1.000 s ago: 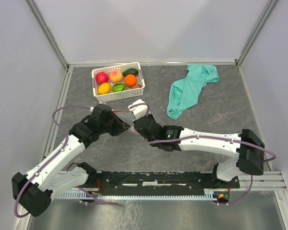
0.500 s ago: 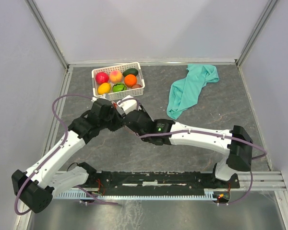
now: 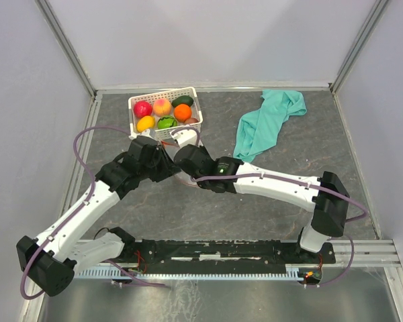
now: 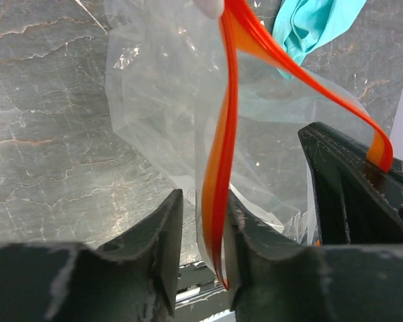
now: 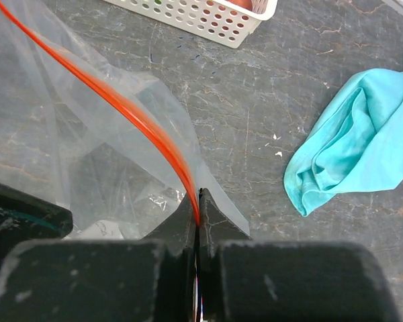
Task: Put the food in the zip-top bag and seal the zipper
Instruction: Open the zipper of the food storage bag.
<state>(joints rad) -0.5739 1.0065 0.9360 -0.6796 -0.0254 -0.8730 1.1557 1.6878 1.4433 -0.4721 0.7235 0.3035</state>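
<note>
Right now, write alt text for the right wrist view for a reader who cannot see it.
The right gripper is pinched shut on the red-orange zipper of the clear zip-top bag, which lies crumpled over the dark stone-patterned table. A white perforated basket sits at the top edge and a teal cloth lies to the right.

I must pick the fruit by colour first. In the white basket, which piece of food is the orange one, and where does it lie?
The orange fruit lies right of centre in the basket, between the peach-pink one and the basket's right end.

food (image 3: 162, 114) in basket (image 3: 138, 131), far left; cloth (image 3: 265, 127) right; bag (image 4: 168, 100) betw grippers
</note>
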